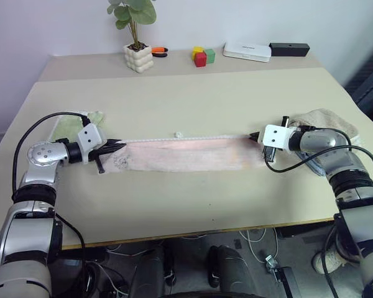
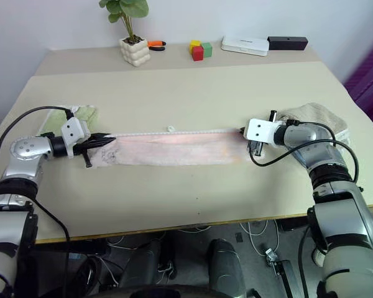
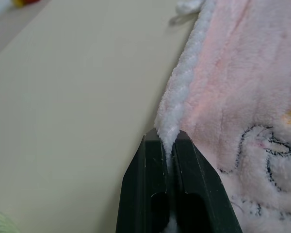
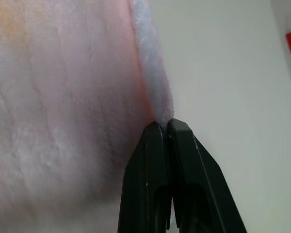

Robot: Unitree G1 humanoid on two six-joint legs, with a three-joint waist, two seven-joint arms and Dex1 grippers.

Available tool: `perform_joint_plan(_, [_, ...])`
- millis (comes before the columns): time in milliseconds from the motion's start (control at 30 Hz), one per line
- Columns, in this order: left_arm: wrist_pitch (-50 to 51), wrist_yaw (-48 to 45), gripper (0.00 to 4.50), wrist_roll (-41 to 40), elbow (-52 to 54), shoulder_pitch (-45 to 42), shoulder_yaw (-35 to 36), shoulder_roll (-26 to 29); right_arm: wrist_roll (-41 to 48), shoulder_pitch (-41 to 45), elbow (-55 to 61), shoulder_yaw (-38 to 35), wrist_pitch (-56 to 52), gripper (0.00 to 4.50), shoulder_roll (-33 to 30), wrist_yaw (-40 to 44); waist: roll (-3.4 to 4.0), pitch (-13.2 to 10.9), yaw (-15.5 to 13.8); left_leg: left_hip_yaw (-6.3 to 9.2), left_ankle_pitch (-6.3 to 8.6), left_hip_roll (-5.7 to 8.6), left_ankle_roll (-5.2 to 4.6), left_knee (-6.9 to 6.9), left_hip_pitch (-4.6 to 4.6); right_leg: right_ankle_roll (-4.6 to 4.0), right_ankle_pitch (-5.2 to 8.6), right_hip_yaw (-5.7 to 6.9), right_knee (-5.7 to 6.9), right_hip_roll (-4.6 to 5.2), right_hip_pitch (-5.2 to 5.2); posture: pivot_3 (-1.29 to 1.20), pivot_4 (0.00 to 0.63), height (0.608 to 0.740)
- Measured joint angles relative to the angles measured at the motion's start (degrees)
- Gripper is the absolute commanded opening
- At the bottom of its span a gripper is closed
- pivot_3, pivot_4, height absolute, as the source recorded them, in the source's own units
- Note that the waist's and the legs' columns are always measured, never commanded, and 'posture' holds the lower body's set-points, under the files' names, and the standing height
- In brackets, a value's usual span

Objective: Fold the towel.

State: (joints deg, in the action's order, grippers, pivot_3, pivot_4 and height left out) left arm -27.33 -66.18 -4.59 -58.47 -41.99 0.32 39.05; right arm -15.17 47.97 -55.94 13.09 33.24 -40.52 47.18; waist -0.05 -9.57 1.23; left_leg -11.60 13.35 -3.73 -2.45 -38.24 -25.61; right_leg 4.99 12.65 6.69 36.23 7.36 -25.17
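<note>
Towel [image 1: 183, 154], pale pink, lay stretched across the middle of the table [image 1: 193, 93] in the left eye view, its long axis running straight from one arm to the other. At its left end sat the left gripper [image 1: 115, 146], pinched shut on the corner; at its right end the right gripper [image 1: 256, 137] did the same. Each arm was on its own short edge, neither nearer than the other, and the white-trimmed far edge ran between them with the small loop tag [image 1: 178, 134] about midway.

Over to the right eye view: same picture, cloth spanning gripper to gripper, a green towel [image 2: 81, 116] just behind the left wrist and a beige towel [image 2: 317, 115] under the right forearm.

Left wrist view: both black fingers [image 3: 153, 194] were clamped tight on the fluffy white hem, pink pile spreading away ahead.

Right wrist view: fingers [image 4: 145, 179] were closed hard on the hem's corner too.

My read: that held far edge was about to be let go, and would likely stay at the far side.
</note>
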Motion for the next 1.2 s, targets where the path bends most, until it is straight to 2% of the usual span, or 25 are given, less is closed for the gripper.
perform_joint_plan(67, [3.4, -0.1, 0.60, 0.1, -0.8, -1.0, 0.0, -0.6, -0.4, 0.2, -0.7, 0.1, -0.3, 0.00, 0.4, -0.7, 0.00, 0.0, 0.0, -0.02, -0.01, 0.00, 0.01, 0.00, 0.00, 0.00, 0.00, 0.00, 0.00, -0.01, 0.00, 0.00, 0.150, 0.740])
perform_joint_plan(100, [4.6, -0.4, 0.90, 0.0, -0.9, -1.3, 0.2, -0.6, -0.3, 0.4, -0.8, 0.1, -0.3, 0.28, 0.6, -0.6, 0.00, 0.0, 0.0, -0.03, -0.01, -0.01, 0.02, 0.00, 0.01, 0.01, 0.00, 0.00, 0.00, -0.01, 0.00, 0.00, 0.150, 0.740])
perform_joint_plan(133, [5.7, -1.0, 1.39, -0.1, -0.9, -1.4, 0.3, -0.6, -0.2, 0.5, -0.9, 0.1, -0.4, 0.61, 0.8, -0.4, 0.00, 0.0, 0.1, -0.03, -0.01, -0.01, 0.02, 0.01, 0.02, 0.01, 0.01, -0.01, 0.00, -0.02, 0.00, 0.00, 0.150, 0.740])
perform_joint_plan(200, [6.0, -1.4, 2.35, -0.1, -0.9, -1.4, 0.4, -0.6, 0.3, 0.5, -1.1, -0.1, -0.7, 1.38, 1.2, -0.2, 0.00, 0.0, 0.3, -0.03, -0.02, -0.02, 0.04, 0.01, 0.03, 0.01, 0.01, -0.01, 0.00, -0.03, 0.01, 0.00, 0.150, 0.740])
perform_joint_plan(333, [5.7, -1.4, 4.42, 0.1, -0.8, -1.4, 0.5, -0.6, 0.4, 0.9, -1.1, -0.3, -0.8, 3.40, 1.3, -1.9, 0.00, 0.0, 0.6, -0.02, -0.02, -0.02, 0.04, 0.02, 0.05, 0.01, 0.01, -0.01, 0.00, -0.03, 0.04, 0.00, 0.150, 0.740])
perform_joint_plan(367, [5.6, -1.3, 4.50, 0.1, -0.7, -1.4, 0.5, -0.6, 0.4, 1.1, -1.1, -0.4, -0.8, 3.87, 1.3, -2.4, 0.00, 0.0, 0.7, -0.01, -0.02, -0.02, 0.05, 0.02, 0.05, 0.01, 0.01, -0.01, 0.00, -0.03, 0.05, 0.00, 0.150, 0.740])
perform_joint_plan(400, [5.4, -1.1, 4.50, 0.1, -0.5, -1.4, 0.5, -0.6, 0.4, 1.3, -1.1, -0.4, -0.9, 4.35, 1.3, -3.2, 0.00, 0.0, 0.8, 0.00, -0.02, -0.02, 0.05, 0.02, 0.06, 0.01, 0.01, 0.00, 0.00, -0.03, 0.05, 0.00, 0.150, 0.740])
perform_joint_plan(633, [6.9, 0.4, 4.50, -2.5, 2.6, -1.4, 3.1, -1.7, -0.4, 1.3, -0.5, -0.9, -1.8, 4.35, 1.2, -12.2, 0.00, 0.0, 1.3, 0.02, -0.04, -0.03, 0.06, 0.06, 0.06, 0.01, 0.01, -0.01, 0.01, -0.03, 0.04, 0.00, 0.150, 0.740])
perform_joint_plan(733, [10.1, 1.3, 4.50, -5.8, 5.4, -1.4, 5.7, -2.8, -1.3, 1.3, -0.5, -1.4, -3.7, 4.35, 1.2, -17.7, 0.00, 0.0, 1.3, 0.01, -0.04, -0.03, 0.07, 0.05, 0.07, 0.02, 0.01, -0.01, 0.01, -0.03, 0.05, 0.00, 0.150, 0.740])
perform_joint_plan(833, [15.6, 2.4, 4.50, -9.6, 8.6, -1.4, 8.4, -3.5, -1.5, 1.2, -0.1, -1.7, -5.5, 4.35, 1.3, -19.8, 0.00, 0.0, 1.4, 0.01, -0.05, -0.02, 0.08, 0.06, 0.10, 0.05, 0.03, -0.02, 0.01, -0.04, 0.09, 0.00, 0.150, 0.740])
perform_joint_plan(900, [19.7, 2.9, 3.96, -12.1, 11.3, -1.4, 10.2, -3.6, 1.2, 0.5, 2.2, -3.9, -8.0, 4.39, 2.1, -18.9, 0.00, 0.0, 1.4, 0.03, -0.06, -0.02, 0.09, 0.06, 0.11, 0.06, 0.04, -0.03, 0.01, -0.06, 0.10, 0.00, 0.150, 0.740])
perform_joint_plan(1000, [26.5, 4.2, 2.63, -16.2, 18.5, -0.9, 12.2, -4.5, 9.4, -3.1, 12.1, -9.2, -14.4, 3.52, 6.0, -16.2, -0.01, 0.0, 1.4, 0.20, -0.08, -0.04, 0.11, 0.05, 0.19, 0.09, 0.04, -0.02, 0.00, -0.12, 0.27, 0.00, 0.150, 0.740])
perform_joint_plan(1033, [28.2, 4.6, 2.14, -17.1, 20.6, -0.5, 12.4, -4.9, 10.9, -4.4, 15.8, -9.5, -16.2, 3.08, 6.7, -15.7, 0.00, 0.0, 1.3, 0.27, -0.07, -0.03, 0.11, 0.04, 0.22, 0.11, 0.05, -0.03, 0.01, -0.13, 0.29, 0.00, 0.150, 0.740])
perform_joint_plan(1167, [33.7, 8.4, 0.05, -19.9, 29.4, 3.8, 12.8, -7.3, 17.8, -11.4, 31.7, -11.1, -28.8, 0.98, 9.3, -12.9, 0.00, 0.0, 1.1, 0.48, -0.07, -0.03, 0.11, 0.01, 0.23, 0.12, 0.06, 0.00, 0.00, -0.13, 0.38, 0.00, 0.150, 0.740])
perform_joint_plan(1200, [35.2, 9.6, 0.00, -20.7, 31.6, 5.3, 12.9, -8.2, 19.9, -13.7, 36.0, -11.2, -32.5, 0.43, 9.6, -11.3, 0.00, 0.0, 1.1, 0.55, -0.07, -0.05, 0.10, 0.00, 0.23, 0.12, 0.06, 0.00, -0.01, -0.13, 0.40, 0.00, 0.150, 0.740])
